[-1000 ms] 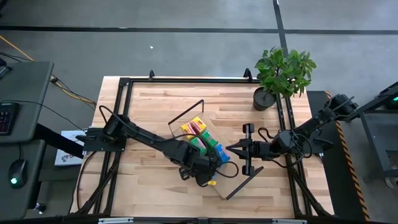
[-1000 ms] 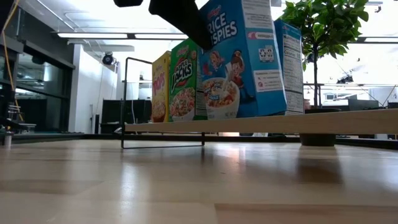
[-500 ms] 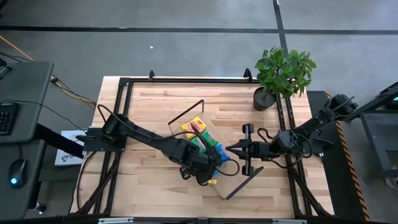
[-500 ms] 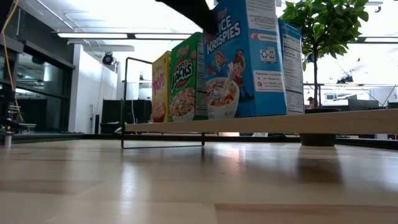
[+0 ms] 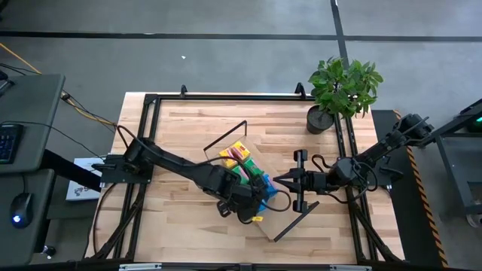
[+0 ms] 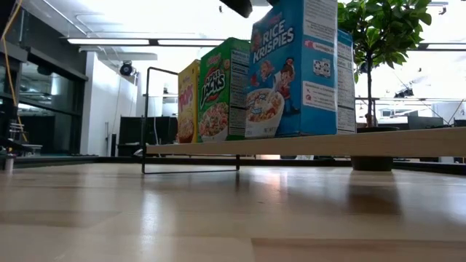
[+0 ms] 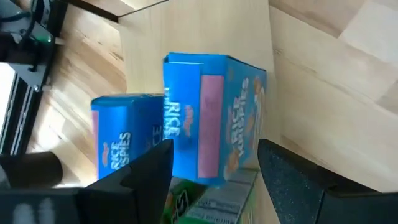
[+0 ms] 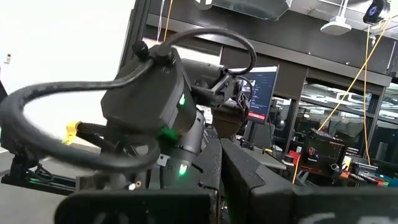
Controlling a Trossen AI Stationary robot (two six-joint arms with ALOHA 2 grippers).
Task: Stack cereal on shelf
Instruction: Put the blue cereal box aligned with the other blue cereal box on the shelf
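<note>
The shelf (image 5: pixel 271 226) lies slantwise mid-table, and its board edge (image 6: pixel 306 144) runs across the low view. On it stand two yellow boxes (image 6: pixel 188 102), two green boxes (image 6: pixel 222 91) and two blue boxes, the nearer one (image 6: pixel 291 69) upright on its bottom edge. My left gripper (image 7: pixel 214 149) hangs open above that nearer blue box (image 7: pixel 211 118), one finger to each side of its top, and only its tip (image 6: pixel 237 6) enters the low view. My right gripper (image 5: pixel 280 181) is shut and level, just right of the row of boxes.
A potted plant (image 5: pixel 343 90) stands at the table's far right corner. The shelf's black wire ends (image 5: pixel 226 139) (image 5: pixel 297 218) rise at both ends of the board. Bare tabletop (image 5: pixel 173 128) lies left of and behind the shelf.
The nearer blue box, tilted a second ago with my left gripper at its upper corner, now stands upright on the board beside a green box. My left gripper has moved up, nearly out of the low view.
</note>
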